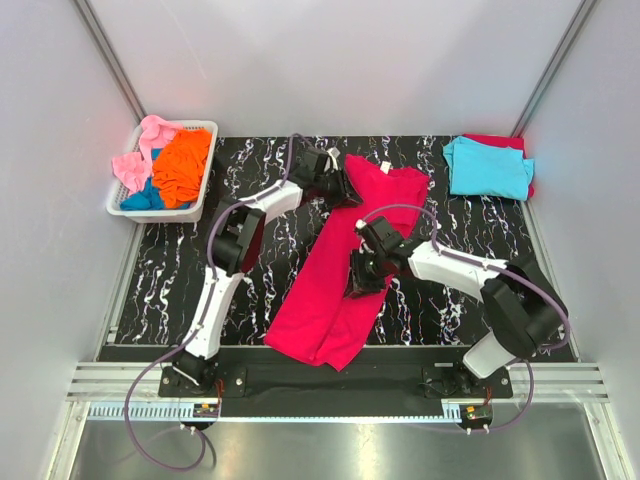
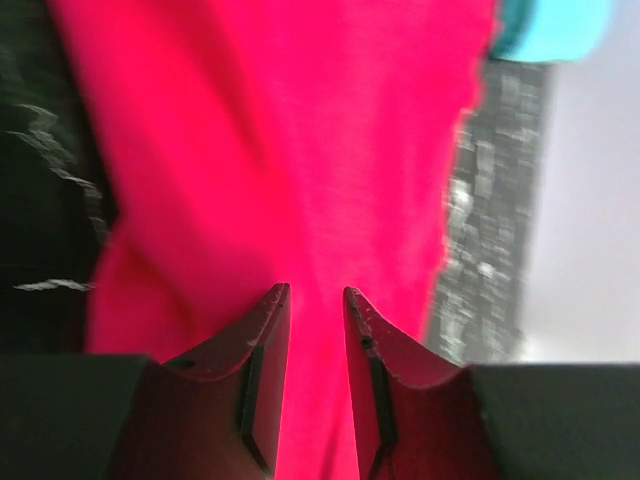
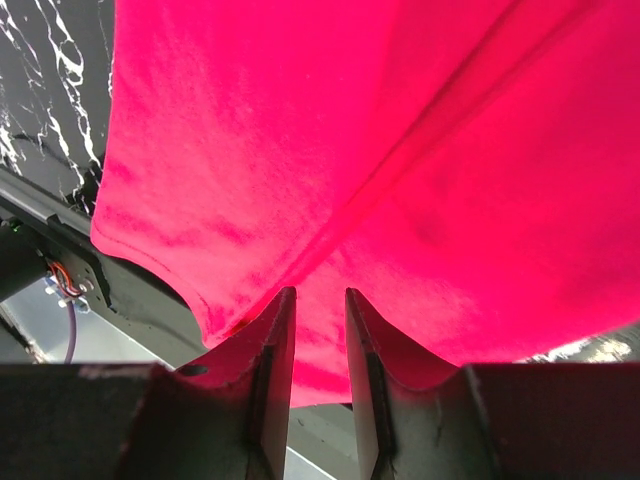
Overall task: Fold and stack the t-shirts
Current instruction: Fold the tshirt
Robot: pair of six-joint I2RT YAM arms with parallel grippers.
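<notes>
As the left arm stretches to the far middle of the table (image 1: 170, 280), left gripper (image 1: 338, 188) open and empty over the crimson-red t-shirt (image 1: 325, 300) near its collar, the right arm crooks inward over the table's centre, right gripper (image 1: 359, 284) open and empty above a fold. The shirt sprawls diagonally across the table!

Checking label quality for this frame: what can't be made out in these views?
- The blue t-shirt: top view, mostly buried under the orange t-shirt in the basket.
- The red cloth at the far right: top view, the cyan t-shirt covers all but an edge.
- The crimson-red t-shirt, its folds: left wrist view, blurred.
</notes>
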